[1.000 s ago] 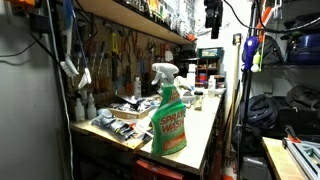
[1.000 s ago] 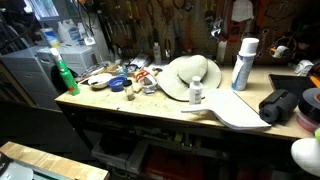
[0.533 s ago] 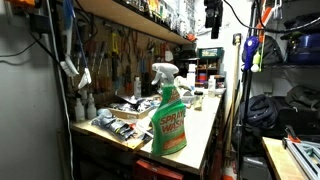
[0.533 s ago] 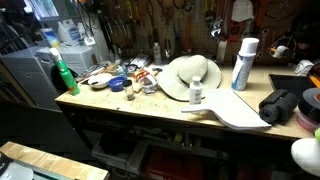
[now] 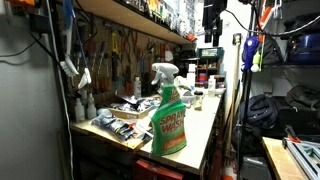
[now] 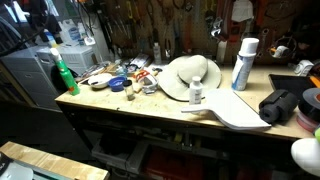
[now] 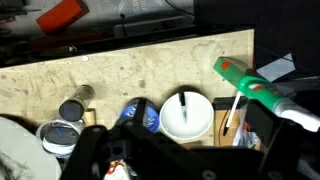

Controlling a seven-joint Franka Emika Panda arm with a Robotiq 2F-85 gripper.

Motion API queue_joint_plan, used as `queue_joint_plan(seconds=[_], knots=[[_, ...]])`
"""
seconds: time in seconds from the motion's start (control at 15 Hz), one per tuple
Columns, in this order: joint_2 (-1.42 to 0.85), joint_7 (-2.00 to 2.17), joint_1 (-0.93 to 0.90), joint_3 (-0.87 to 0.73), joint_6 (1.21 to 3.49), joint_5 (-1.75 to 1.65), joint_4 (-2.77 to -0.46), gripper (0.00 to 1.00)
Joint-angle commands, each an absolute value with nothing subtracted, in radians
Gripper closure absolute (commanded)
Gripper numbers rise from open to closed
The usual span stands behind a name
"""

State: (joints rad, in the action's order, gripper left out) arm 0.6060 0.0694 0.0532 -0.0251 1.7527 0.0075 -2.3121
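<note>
The gripper (image 7: 180, 152) is hanging high above the workbench (image 7: 150, 60) and is looking straight down on it. In the wrist view its two dark fingers are coming in from the bottom edge, far apart from each other. Nothing is sitting between them, so the jaws are spread wide and are carrying nothing. In an exterior view the gripper (image 5: 212, 14) is showing only at the top of the picture, well apart from everything on the wood. I judge that this height is giving the camera a wide look over the clutter.

Directly under the gap between the fingers, a white round bowl (image 7: 187, 117) is lying flat on the bench. The hand is not touching it. Just beside it on one side a blue object (image 7: 140, 115) is resting, too blurred to name. Further that way, a small jar with a black lid is standing.

On the other side of the bowl a green spray bottle (image 7: 250, 82) is standing upright on its base at the end of the bench, as both exterior views are showing. Its trigger head is on top, ready for a hand to take it.
</note>
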Motion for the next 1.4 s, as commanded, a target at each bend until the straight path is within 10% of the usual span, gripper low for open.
queue_joint_plan(seconds=[0.0, 1.33], knots=[[0.465, -0.003, 0.091, -0.089, 1.827, -0.043, -2.26, 0.0], [-0.244, -0.194, 0.285, -0.255, 1.877, -0.02, -1.735, 0.0]])
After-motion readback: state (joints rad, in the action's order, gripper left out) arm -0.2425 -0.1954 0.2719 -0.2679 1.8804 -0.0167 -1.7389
